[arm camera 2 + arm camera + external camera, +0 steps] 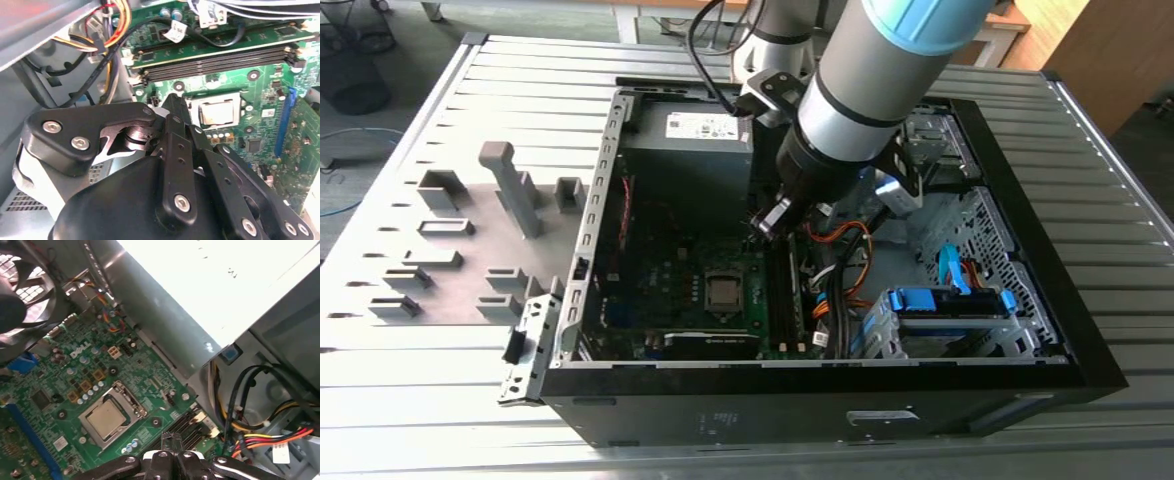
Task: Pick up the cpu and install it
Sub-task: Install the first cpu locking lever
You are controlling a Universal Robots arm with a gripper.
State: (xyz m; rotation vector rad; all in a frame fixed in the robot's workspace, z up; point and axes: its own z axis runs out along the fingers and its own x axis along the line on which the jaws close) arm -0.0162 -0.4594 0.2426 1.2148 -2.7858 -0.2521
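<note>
The cpu (106, 420) is a small silver-grey square lying flat in the metal-framed socket on the green motherboard (50, 385), inside the open computer case (1067, 330). It also appears in the exterior view as the cpu (723, 290) and in the second wrist view as the cpu (217, 111). My gripper (767, 222) hangs inside the case a little above the board, beside the socket on the side of the memory slots. Its black fingers (169, 442) sit together with nothing between them. The gripper (175, 102) does not touch the chip.
Black memory slots (215, 62) run beside the socket. The grey metal power supply (694, 125) sits in the case's far left corner, with coloured cables (270, 437) near it. A fan (20, 295), orange cables (847, 250) and a blue drive cage (947, 300) crowd the case. Grey holders (507, 190) stand outside.
</note>
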